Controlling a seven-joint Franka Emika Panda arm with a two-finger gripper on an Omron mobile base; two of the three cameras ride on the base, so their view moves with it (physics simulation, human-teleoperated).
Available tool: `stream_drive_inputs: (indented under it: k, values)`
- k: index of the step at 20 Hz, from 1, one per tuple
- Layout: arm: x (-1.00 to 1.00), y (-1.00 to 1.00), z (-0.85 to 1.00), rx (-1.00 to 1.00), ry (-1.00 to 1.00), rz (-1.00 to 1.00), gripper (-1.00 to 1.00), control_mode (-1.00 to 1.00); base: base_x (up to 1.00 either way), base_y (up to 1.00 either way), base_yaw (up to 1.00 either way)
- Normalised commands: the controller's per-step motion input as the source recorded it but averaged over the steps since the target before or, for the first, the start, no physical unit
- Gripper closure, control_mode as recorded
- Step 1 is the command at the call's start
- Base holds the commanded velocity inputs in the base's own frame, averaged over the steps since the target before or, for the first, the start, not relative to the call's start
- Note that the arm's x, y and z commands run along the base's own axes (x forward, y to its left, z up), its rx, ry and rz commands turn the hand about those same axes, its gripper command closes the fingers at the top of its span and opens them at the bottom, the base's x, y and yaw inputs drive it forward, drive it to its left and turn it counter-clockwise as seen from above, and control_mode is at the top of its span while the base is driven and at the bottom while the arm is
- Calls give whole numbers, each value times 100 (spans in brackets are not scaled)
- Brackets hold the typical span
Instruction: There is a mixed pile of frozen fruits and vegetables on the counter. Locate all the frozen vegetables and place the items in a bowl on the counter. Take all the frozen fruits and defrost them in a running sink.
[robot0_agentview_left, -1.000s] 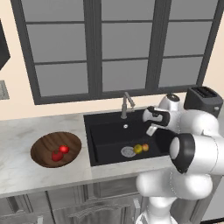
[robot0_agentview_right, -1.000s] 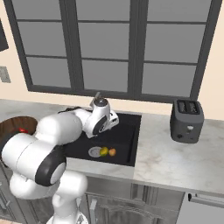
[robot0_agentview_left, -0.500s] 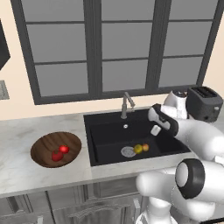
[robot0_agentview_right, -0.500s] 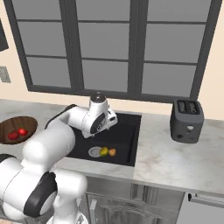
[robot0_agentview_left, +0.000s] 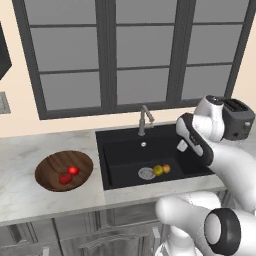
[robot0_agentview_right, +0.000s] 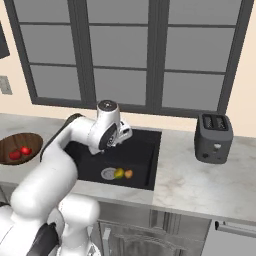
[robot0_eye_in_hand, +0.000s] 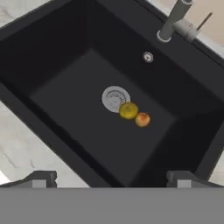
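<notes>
Jaws spread wide, nothing between them; gripper (robot0_eye_in_hand: 111, 178) hangs over the sink (robot0_eye_in_hand: 52, 70), its fingertips (robot0_eye_in_hand: 41, 178) well apart at the bottom of the hand view. On the basin floor, yellow-green ball (robot0_eye_in_hand: 128, 110) touches the round metal drain (robot0_eye_in_hand: 115, 98); orange ball (robot0_eye_in_hand: 142, 119) just beside the yellow-green one, on the side away from the drain. Brushed-metal faucet (robot0_eye_in_hand: 175, 22) stands at the sink's back edge. Further out on the counter (robot0_agentview_left: 25, 195), dark wooden bowl (robot0_agentview_left: 50, 165) sits just to the left of the sink, about midway between the front edge and the wall; two red pieces (robot0_agentview_left: 69, 174) lie in it, touching. Black toaster (robot0_agentview_right: 213, 137) on the counter to the right of the sink, near the wall.
</notes>
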Motion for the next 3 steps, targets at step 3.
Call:
stream_drive_inputs:
  k: [3]
  values:
    - [-34,0,37,1,1,0,-100,-100,0,0,0]
